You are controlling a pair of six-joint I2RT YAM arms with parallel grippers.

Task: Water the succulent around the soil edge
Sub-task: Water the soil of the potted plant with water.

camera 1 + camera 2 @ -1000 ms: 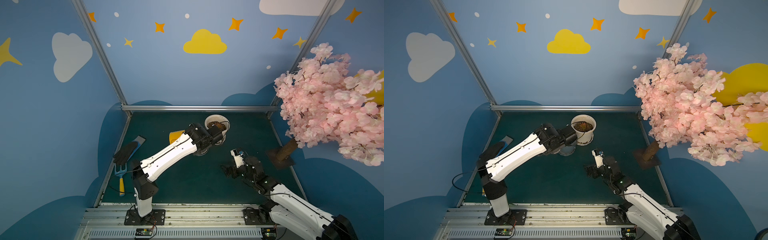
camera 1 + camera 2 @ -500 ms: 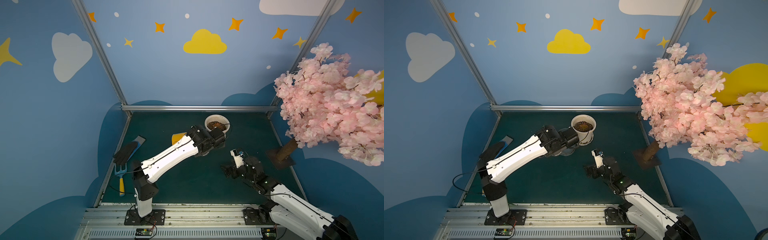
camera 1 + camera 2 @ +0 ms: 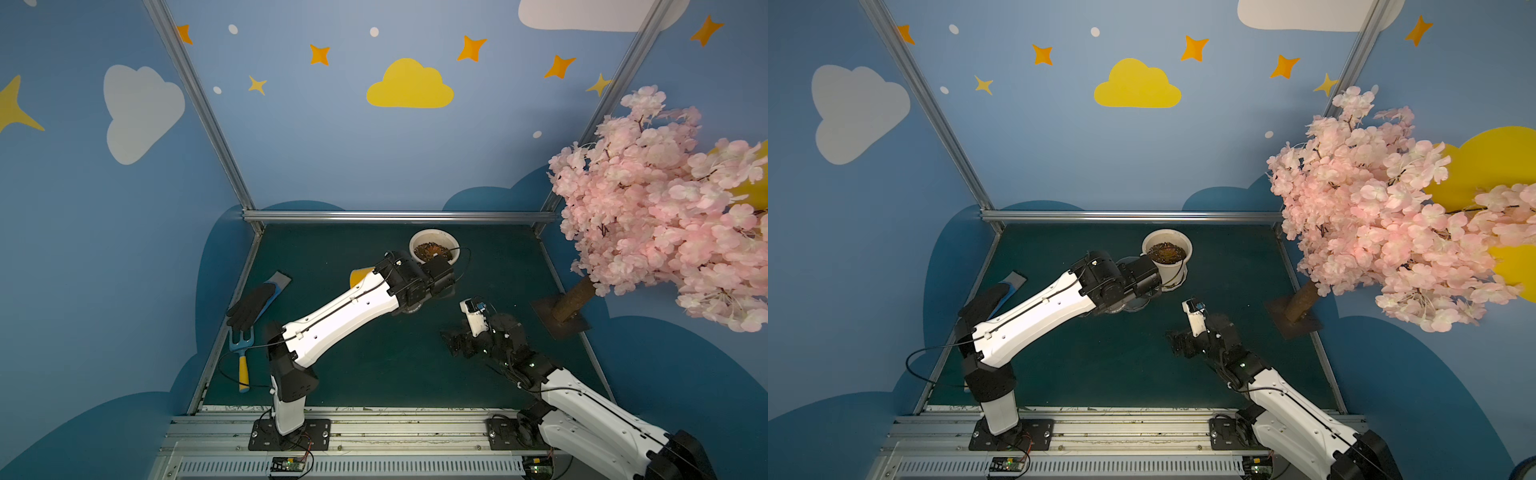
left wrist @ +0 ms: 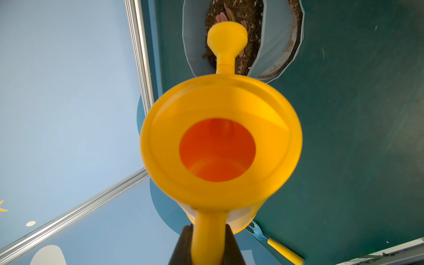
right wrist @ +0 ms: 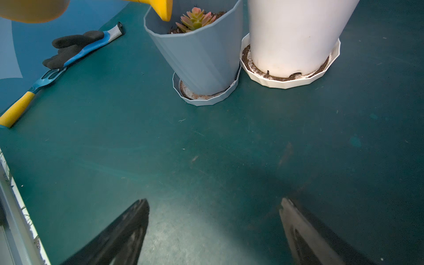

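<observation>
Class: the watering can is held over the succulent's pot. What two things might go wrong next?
1. The spout head hangs close to the succulent, so water may hit leaves, not the soil edge.
2. The left gripper pinches the watering can only by its thin handle; it could swing and spill past the blue-grey pot.

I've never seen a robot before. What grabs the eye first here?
The bright yellow watering can, clamped by its handle in the left gripper, with its spout over the grey pot holding the succulent. Then the big pink blossom tree on the right side of the mat.
</observation>
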